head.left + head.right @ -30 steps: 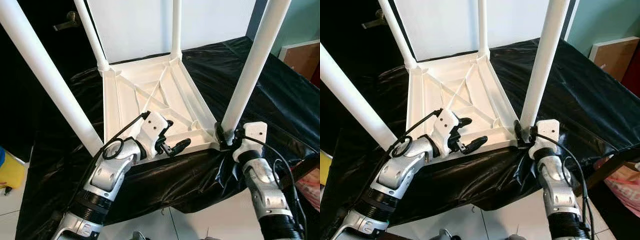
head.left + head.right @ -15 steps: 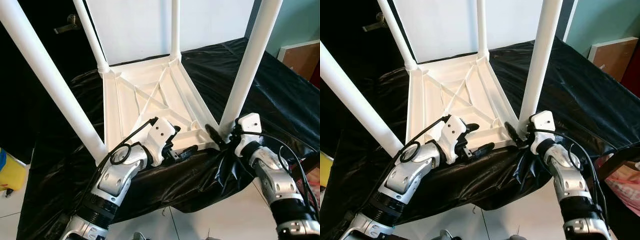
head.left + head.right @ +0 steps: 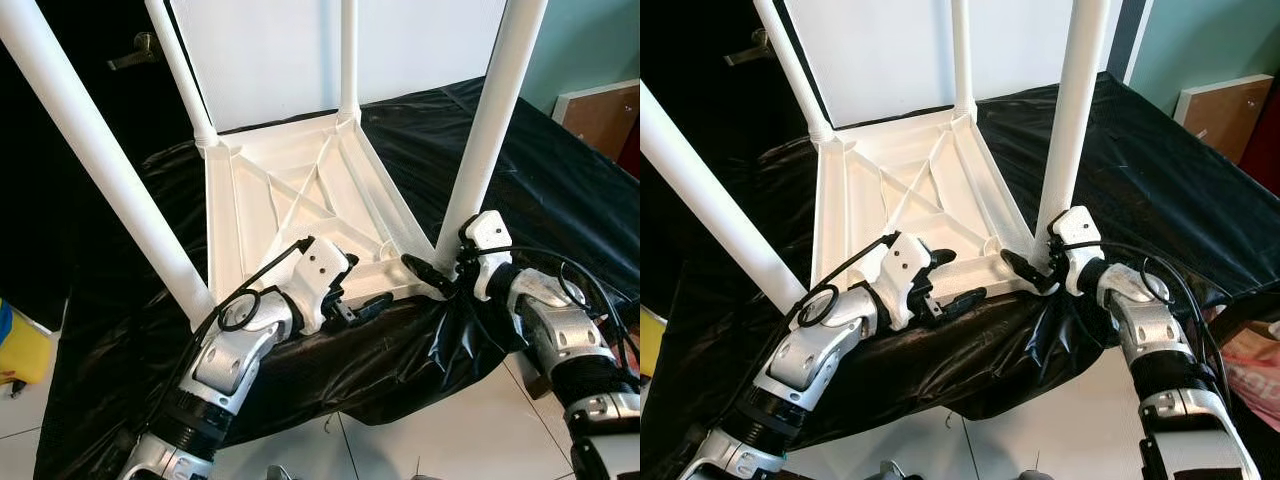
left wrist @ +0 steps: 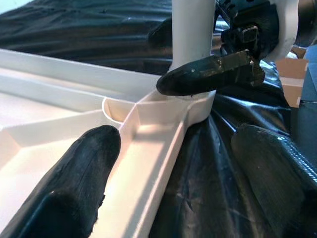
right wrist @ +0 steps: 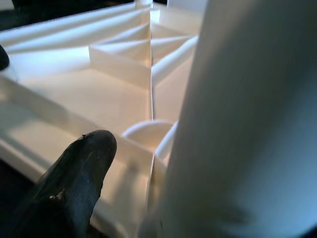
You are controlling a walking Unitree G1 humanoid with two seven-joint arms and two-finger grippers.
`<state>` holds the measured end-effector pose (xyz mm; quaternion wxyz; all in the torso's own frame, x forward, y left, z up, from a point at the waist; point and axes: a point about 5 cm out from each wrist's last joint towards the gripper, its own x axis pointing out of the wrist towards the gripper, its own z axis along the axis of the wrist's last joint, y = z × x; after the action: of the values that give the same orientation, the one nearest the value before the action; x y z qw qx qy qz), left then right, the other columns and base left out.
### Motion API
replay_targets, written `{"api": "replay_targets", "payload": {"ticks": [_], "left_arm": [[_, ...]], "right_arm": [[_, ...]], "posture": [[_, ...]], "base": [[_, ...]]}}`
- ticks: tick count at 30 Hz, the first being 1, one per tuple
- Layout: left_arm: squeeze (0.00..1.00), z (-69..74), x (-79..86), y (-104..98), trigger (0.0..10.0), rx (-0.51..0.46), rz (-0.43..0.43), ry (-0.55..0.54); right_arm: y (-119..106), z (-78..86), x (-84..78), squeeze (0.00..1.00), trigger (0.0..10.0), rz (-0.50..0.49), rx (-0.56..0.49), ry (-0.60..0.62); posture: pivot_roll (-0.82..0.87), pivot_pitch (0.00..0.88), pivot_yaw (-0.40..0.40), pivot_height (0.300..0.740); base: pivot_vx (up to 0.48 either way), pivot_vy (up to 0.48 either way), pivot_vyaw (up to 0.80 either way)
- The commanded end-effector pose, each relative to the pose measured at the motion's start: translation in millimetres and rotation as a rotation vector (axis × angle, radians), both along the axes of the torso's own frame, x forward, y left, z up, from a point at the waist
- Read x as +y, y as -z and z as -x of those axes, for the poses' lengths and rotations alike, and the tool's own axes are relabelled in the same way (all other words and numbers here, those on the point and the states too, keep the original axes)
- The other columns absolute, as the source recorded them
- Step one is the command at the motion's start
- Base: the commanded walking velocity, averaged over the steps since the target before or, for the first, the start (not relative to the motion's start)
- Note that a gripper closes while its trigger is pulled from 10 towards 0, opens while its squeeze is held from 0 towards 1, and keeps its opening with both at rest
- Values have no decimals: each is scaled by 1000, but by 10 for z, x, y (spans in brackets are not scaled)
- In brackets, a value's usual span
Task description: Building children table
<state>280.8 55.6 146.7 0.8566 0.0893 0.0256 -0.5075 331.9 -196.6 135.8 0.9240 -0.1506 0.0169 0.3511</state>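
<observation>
White children's table upside down on a black-covered bench, both grippers at its near edge.

The table top (image 3: 300, 200) lies ribbed underside up on the black sheet (image 3: 560, 180); its four legs run out of frame at the top, so their ends are cut off. The left gripper (image 3: 352, 297) has its jaws open, straddling the near rim. The right gripper (image 3: 440, 270) sits at the base of the near right leg (image 3: 490, 120), one finger (image 4: 208, 74) against it; the leg hides the other finger, so its jaws' state cannot be told.
</observation>
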Motion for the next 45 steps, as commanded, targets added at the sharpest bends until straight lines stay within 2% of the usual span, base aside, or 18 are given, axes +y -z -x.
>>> {"api": "replay_targets", "payload": {"ticks": [1,2,4,5,13,14,16,17,26,32,37,39,41,45], "left_arm": [[0,22,13,6,10000,4,-13,14],[0,23,14,6,10000,4,-12,13],[0,22,14,7,10000,5,-12,12],[0,22,15,8,10000,4,-11,9],[0,21,24,5,10000,3,-8,1],[0,19,25,2,10000,2,-8,0],[0,18,25,-1,10000,2,-8,-1],[0,17,28,-3,10000,2,-8,-1],[0,13,32,-11,10000,2,-12,1],[0,12,36,-6,10000,4,-15,-1],[0,20,42,-3,10000,8,-15,0],[0,31,45,5,10000,17,-19,6],[0,31,45,5,10000,17,-19,6],[0,33,49,6,10000,21,-21,10]], "right_arm": [[41,4,44,0,9216,26,18,-36],[48,4,38,0,1137,31,19,-38],[52,3,34,0,1137,33,18,-39],[58,3,27,0,0,33,18,-37],[104,18,5,0,0,13,22,-27],[119,25,-5,0,3137,6,28,-15],[129,28,-14,0,3137,1,32,-8],[140,34,-20,0,10000,-4,31,3],[168,69,-34,0,10000,-70,16,95],[235,115,-20,0,10000,-94,-1,265],[291,175,49,0,10000,-119,1,356],[337,257,156,0,10000,-166,-1,461],[337,257,156,0,10000,-166,-1,461],[370,322,253,0,10000,-209,1,595]], "posture": [[-110,42,86,740],[-107,45,81,740],[-107,45,80,740],[-107,44,78,740],[-101,40,76,740],[-101,40,76,740],[-101,40,76,740],[-100,37,79,740],[-107,41,84,740],[-109,44,87,740],[-109,49,91,740],[-111,54,99,740],[-111,54,99,740],[-113,58,104,740]], "base": [[0,0,0],[0,0,0],[0,0,0],[0,0,0],[0,0,0],[0,0,0],[0,0,0],[0,0,0],[0,0,0],[0,0,0],[0,0,0],[0,0,0],[0,0,0],[0,0,0]]}}
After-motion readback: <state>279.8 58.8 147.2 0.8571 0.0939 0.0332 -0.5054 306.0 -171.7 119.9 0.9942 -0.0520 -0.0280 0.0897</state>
